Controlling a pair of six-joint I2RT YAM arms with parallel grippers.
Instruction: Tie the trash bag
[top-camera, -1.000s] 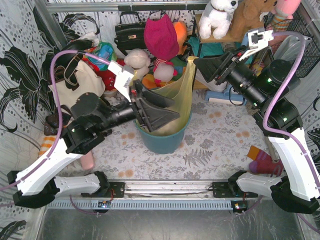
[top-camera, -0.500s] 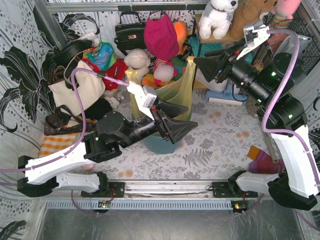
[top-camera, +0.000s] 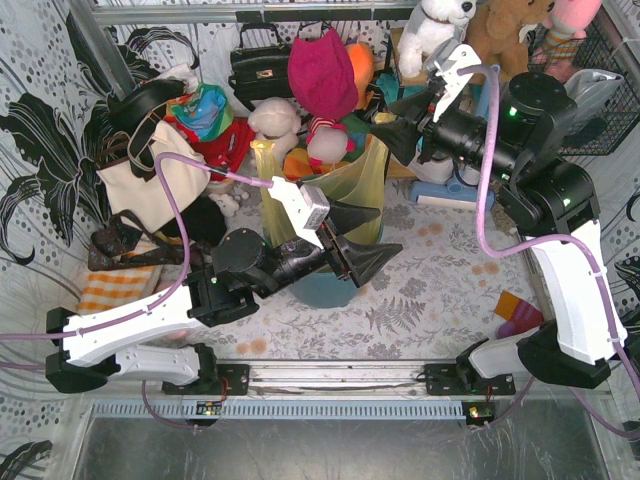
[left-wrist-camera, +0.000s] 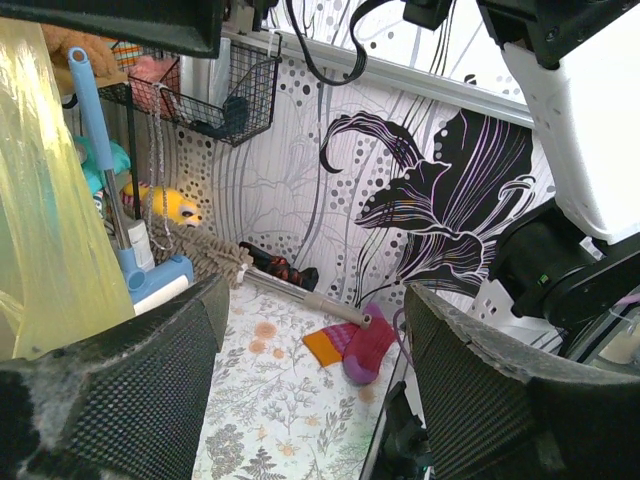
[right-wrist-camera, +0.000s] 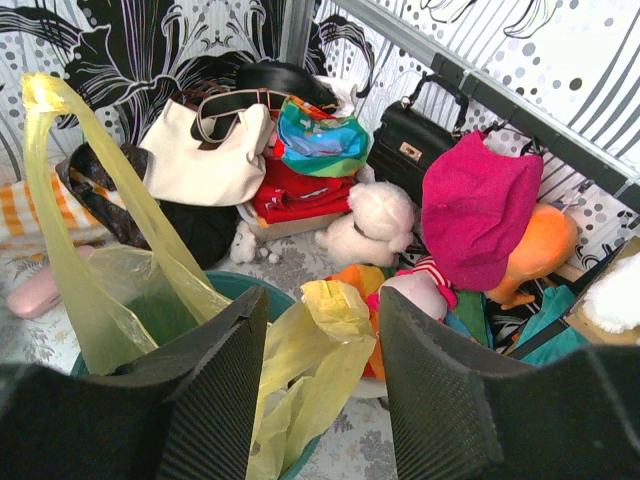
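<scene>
The yellow trash bag (top-camera: 350, 185) sits in a teal bin (top-camera: 322, 291), with its two handles standing up. My left gripper (top-camera: 377, 236) hovers over the bin's right side, pointing right. It is open, and the table, a sock, the duster's handle and the wall show between its fingers (left-wrist-camera: 318, 296). The bag (left-wrist-camera: 40, 200) lies at that view's left edge. My right gripper (top-camera: 392, 118) is open beside the top of the bag's right handle (top-camera: 379, 135). In the right wrist view that handle's tip (right-wrist-camera: 338, 305) shows between the fingers of the gripper (right-wrist-camera: 322, 300), unpinched. The left handle (right-wrist-camera: 62, 190) rises further off.
A cream tote (top-camera: 150, 180), black handbag (top-camera: 258, 65), pink hat (top-camera: 322, 70) and plush toys crowd the back. A pink-and-orange sock (top-camera: 520, 320) lies at the right. A blue-handled duster (left-wrist-camera: 100, 130) and wire basket (left-wrist-camera: 215, 95) stand by the right wall.
My left arm has dropped and swung its gripper rightward across the bin, opening a little wider. My right gripper has moved left, up to the bag's right handle.
</scene>
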